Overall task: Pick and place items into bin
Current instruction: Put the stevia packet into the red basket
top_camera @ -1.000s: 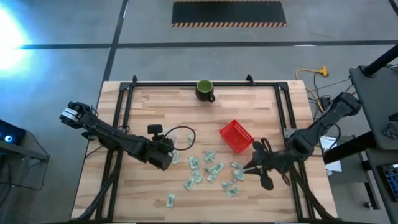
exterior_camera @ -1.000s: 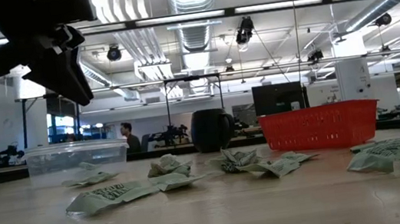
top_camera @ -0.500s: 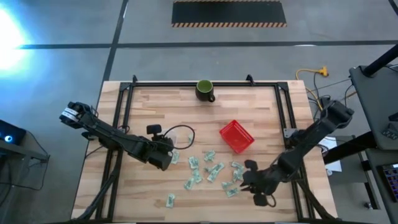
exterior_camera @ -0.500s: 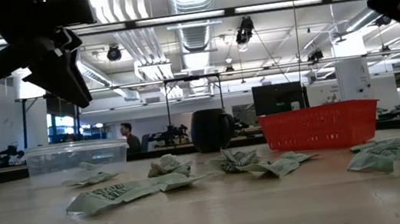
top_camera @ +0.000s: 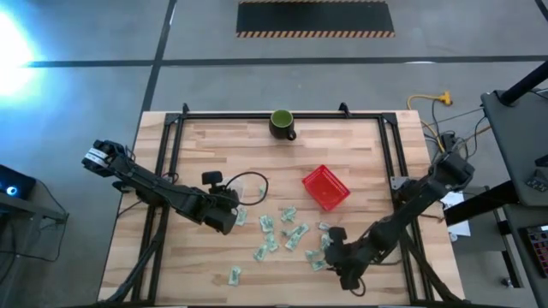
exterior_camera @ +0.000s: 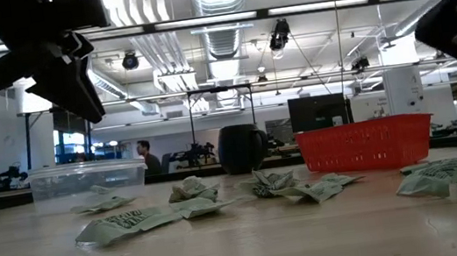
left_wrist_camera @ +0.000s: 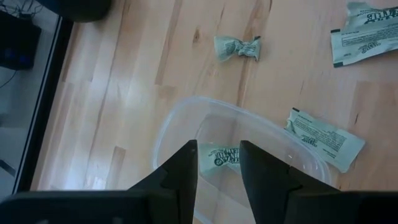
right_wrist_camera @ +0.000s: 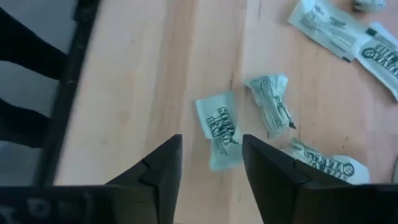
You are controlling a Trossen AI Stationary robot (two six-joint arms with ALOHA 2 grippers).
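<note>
Crinkled pale green-and-white packets (top_camera: pixel 291 233) scattered flat across the pale plank table (top_camera: pixel 223 154) – no shared heading, right gripper (right_wrist_camera: pixel 210 165) parted above one lying lengthwise between its fingers, left gripper (left_wrist_camera: pixel 217 163) empty, slightly parted over a clear plastic tub (left_wrist_camera: pixel 180 121) – one packet inside.

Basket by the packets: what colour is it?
Red; the basket shows best in the high view.

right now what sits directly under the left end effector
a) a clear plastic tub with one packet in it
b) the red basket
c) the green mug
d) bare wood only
a: the left wrist view shows the left end effector hanging over a clear plastic tub that holds one packet; the red basket and green mug stand elsewhere on the table.
</note>
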